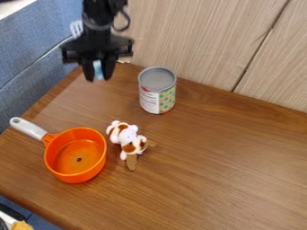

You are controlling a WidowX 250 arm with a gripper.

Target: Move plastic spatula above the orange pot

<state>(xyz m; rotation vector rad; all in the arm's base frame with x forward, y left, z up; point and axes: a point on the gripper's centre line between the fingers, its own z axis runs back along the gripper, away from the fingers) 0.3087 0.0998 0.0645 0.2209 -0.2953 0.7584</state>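
With 12 at the top of the view, the black arm enters from the edge at 11 o'clock and hangs nearly upright, a cable looping out on its 3 o'clock side. Its claw points down to 6 o'clock, raised off the table, between 10 and 11 o'clock of the view's middle. The claw is grasping what looks like the plastic spatula: a pale blue piece sits between the two fingers, and a white slotted end shows behind the arm, at 11 o'clock from the fingertips. The stretch joining them is hidden.

The orange pot stands upright at 8 o'clock, its pale handle pointing to 10. Seen from the pot, the claw is between 12 and 1 o'clock, well apart from it in the view. At 2 o'clock from the pot, just beside it, lies a white and brown plush toy, with a brown piece sticking out toward 6. An upright can stands at 12 o'clock of the view's middle, near the wooden panels behind the table. A blue padded surface rises at 10 o'clock.
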